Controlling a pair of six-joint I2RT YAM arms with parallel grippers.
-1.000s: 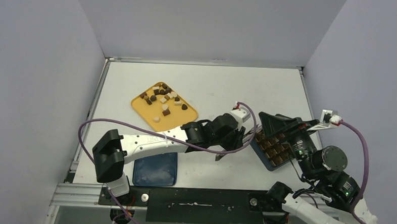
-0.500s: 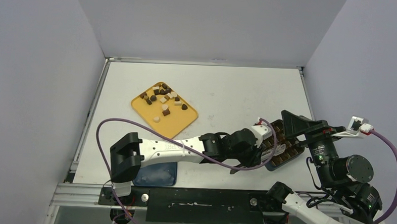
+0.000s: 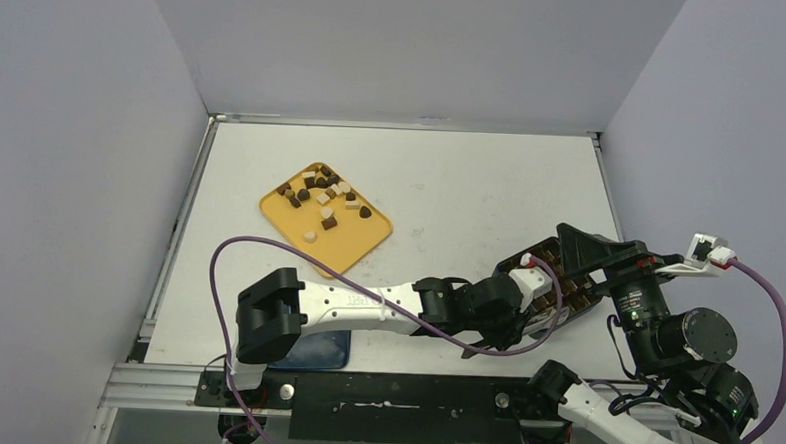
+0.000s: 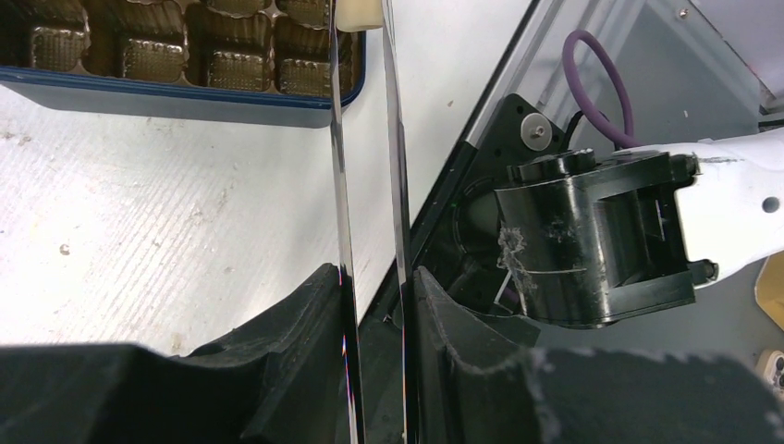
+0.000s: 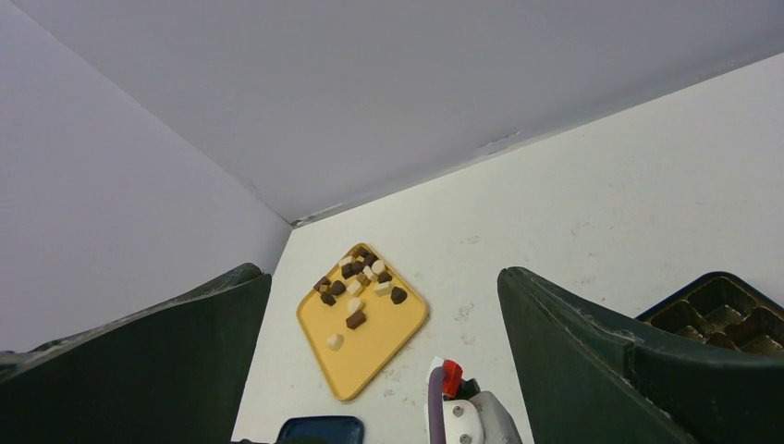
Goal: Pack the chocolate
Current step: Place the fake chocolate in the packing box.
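Brown and cream chocolate (image 3: 324,196), yellow tray (image 3: 355,240), purple cable (image 3: 757,273)

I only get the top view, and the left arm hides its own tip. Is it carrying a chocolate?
Observer: Yes. The left gripper squeezes tongs, and their tips pinch a cream-white piece.
Operator: Where over the box?
Observer: At one corner, just inside the blue rim.
Operator: Is the right gripper holding anything?
Observer: No, its fingers stand wide apart with nothing between.
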